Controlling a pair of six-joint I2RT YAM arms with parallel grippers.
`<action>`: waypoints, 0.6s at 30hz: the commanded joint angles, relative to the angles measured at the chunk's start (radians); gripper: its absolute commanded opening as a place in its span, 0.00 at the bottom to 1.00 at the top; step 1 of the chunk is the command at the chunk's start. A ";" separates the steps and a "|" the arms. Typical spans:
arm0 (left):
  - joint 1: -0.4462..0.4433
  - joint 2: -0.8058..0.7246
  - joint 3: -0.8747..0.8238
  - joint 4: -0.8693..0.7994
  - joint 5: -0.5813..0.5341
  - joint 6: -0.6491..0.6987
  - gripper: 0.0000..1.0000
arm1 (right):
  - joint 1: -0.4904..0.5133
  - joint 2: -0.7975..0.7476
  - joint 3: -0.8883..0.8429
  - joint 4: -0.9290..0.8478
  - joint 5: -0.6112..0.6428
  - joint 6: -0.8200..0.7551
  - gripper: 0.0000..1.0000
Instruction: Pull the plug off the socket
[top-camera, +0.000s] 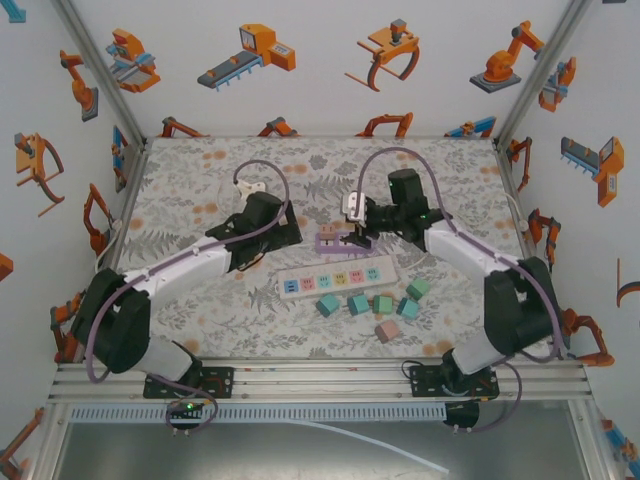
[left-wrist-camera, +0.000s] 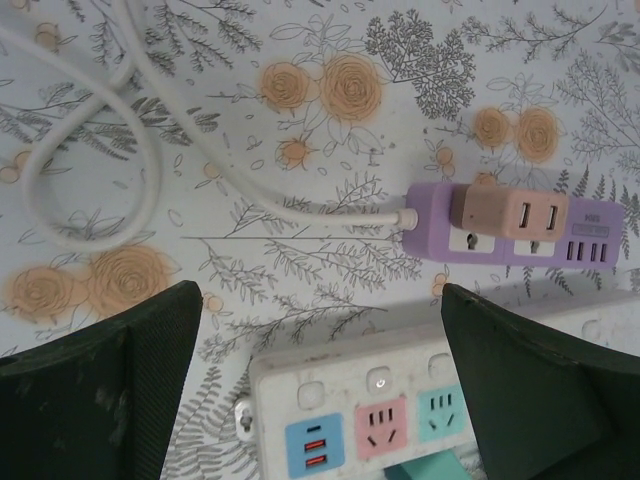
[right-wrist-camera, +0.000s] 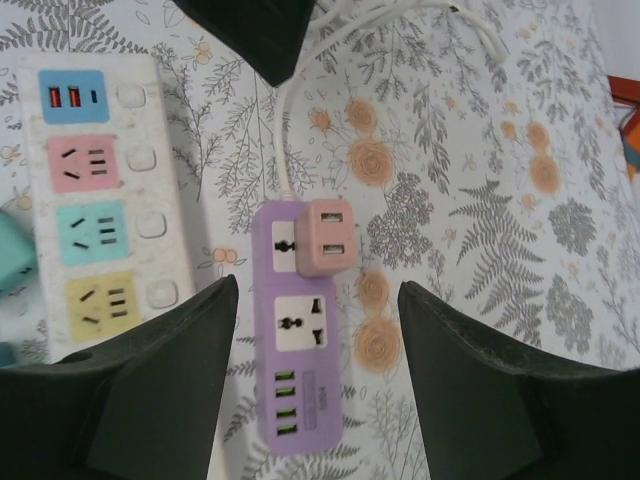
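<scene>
Dark fingers (right-wrist-camera: 190, 380) of the right hand (right-wrist-camera: 318, 290) stand spread wide, one on either side of the purple socket strip (right-wrist-camera: 300, 345), pinching nothing. In the right wrist view the strip's long axis runs straight away from that hand, with its USB ports nearest and the white cord (right-wrist-camera: 284, 150) leaving the far end. The pink plug (right-wrist-camera: 330, 238) sits in the outlet next to the cord, overhanging the strip's right edge, its two USB slots facing up. The left hand (left-wrist-camera: 322, 300) is likewise spread, hovering behind the white power strip (left-wrist-camera: 340, 365), which lies just beside the purple one on the floral desk (top-camera: 200, 190). Coloured blocks (top-camera: 370, 305) lie nearer the arm bases.
</scene>
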 joint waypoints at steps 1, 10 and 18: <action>0.005 0.057 0.061 0.043 0.031 0.008 0.97 | 0.003 0.105 0.085 -0.035 -0.073 -0.074 0.61; 0.007 0.170 0.117 0.042 0.044 0.014 1.00 | 0.003 0.300 0.229 -0.071 -0.105 -0.081 0.59; 0.007 0.216 0.126 0.040 0.090 0.039 0.98 | 0.006 0.365 0.262 -0.121 -0.109 -0.083 0.51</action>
